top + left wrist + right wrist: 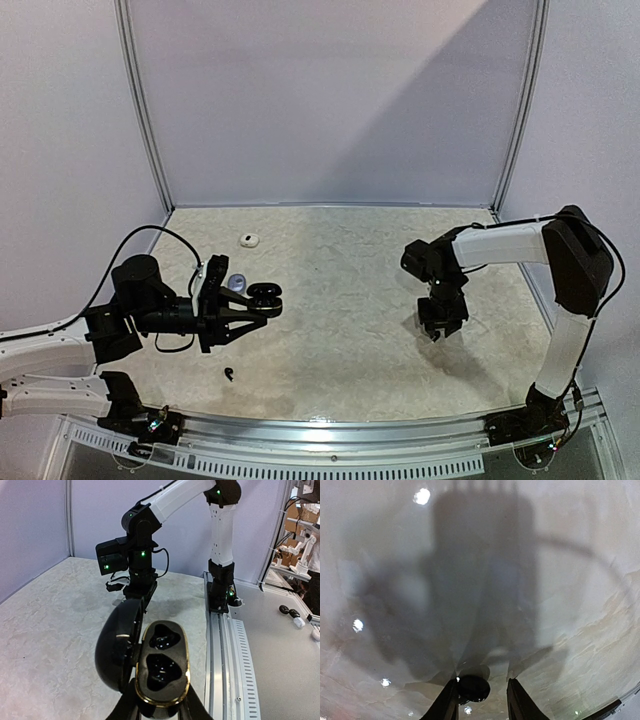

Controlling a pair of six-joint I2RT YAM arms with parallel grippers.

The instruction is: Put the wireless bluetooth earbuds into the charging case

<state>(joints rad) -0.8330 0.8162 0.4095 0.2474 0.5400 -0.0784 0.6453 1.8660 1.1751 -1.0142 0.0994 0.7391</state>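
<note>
Right fingers (446,704) parted, earbud (473,688) between (edges (330,207) distant)

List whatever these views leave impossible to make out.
Right wrist view: small black rounded blob between the right gripper fingers, too blurred to identify.
Top view: tiny white object at the table's rear, too small to name.
Left wrist view: left gripper fingertips hidden under the open black gold-rimmed charging case and cut by the bottom edge.

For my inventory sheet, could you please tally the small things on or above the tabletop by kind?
Charging case: 1
Black earbuds: 2
White item: 1
Pale bluish item: 1
Total: 5
</note>
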